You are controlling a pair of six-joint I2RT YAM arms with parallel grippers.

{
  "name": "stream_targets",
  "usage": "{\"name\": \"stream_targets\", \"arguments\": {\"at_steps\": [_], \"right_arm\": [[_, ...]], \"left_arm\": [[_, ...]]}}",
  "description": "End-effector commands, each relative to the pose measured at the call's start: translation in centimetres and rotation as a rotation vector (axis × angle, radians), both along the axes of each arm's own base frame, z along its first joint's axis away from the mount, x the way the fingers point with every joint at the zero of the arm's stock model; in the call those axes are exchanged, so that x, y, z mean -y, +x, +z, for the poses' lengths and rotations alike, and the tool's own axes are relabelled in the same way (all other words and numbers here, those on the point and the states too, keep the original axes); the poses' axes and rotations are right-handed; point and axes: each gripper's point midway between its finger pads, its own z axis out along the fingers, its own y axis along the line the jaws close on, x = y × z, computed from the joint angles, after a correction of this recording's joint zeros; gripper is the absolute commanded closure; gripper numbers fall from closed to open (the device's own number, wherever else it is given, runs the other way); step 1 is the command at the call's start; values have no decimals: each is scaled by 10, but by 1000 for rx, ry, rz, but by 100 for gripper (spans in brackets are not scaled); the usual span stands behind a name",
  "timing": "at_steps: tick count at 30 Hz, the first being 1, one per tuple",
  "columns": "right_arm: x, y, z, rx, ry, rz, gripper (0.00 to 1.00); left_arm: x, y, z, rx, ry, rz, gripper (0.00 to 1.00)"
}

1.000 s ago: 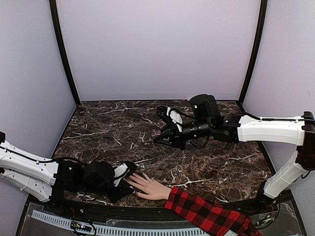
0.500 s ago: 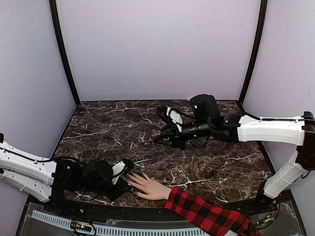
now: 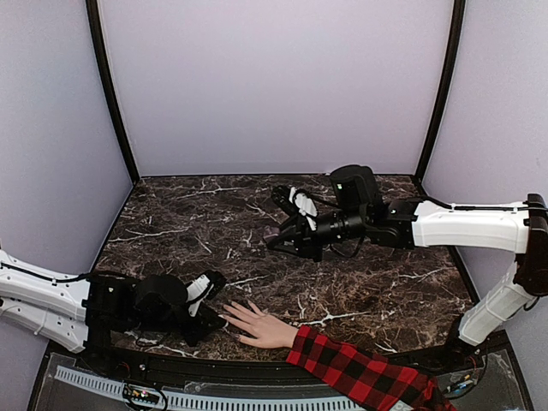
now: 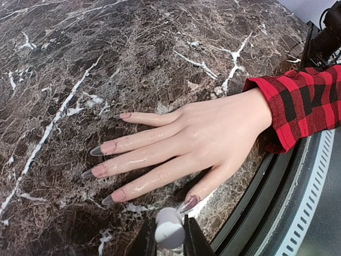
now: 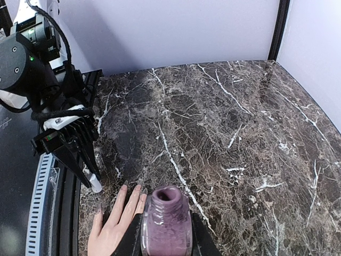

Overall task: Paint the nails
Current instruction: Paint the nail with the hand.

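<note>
A pale hand (image 3: 259, 325) in a red-and-black plaid sleeve (image 3: 360, 373) lies flat on the marble table near the front edge, fingers spread to the left. In the left wrist view the thumb nail (image 4: 189, 203) carries purple polish, while the other nails (image 4: 108, 148) look pink with dark tips. My left gripper (image 4: 169, 237) is shut on a white brush cap (image 4: 169, 228), just short of the thumb tip; the brush itself is hidden. Mid-table, my right gripper (image 5: 165, 240) is shut on an open purple polish bottle (image 5: 164, 221) held above the tabletop.
The dark marble table (image 3: 214, 223) is walled by pale panels on three sides. A black rail and a grey slotted strip (image 4: 314, 176) run along the front edge, right beside the hand. The left arm (image 3: 51, 300) lies low along that edge.
My left gripper has drawn back to the left, off the thumb, with the white cap in it. The right arm and the hand have not moved.
</note>
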Motion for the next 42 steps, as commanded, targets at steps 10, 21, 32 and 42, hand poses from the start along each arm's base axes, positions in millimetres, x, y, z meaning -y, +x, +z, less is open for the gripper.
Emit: {"name": "stream_targets", "arguments": {"at_steps": [10, 21, 32, 42], "right_arm": [[-2, 5, 10, 26, 34, -2, 100], [-2, 5, 9, 24, 32, -3, 100], [-2, 5, 8, 24, 30, -3, 100], [-2, 5, 8, 24, 30, -3, 100]], "left_arm": [[17, -14, 2, -33, -52, -115, 100], [19, -14, 2, -30, -61, -117, 100], [20, -9, 2, -15, -58, -99, 100], [19, -6, -5, -16, -25, -77, 100]]}}
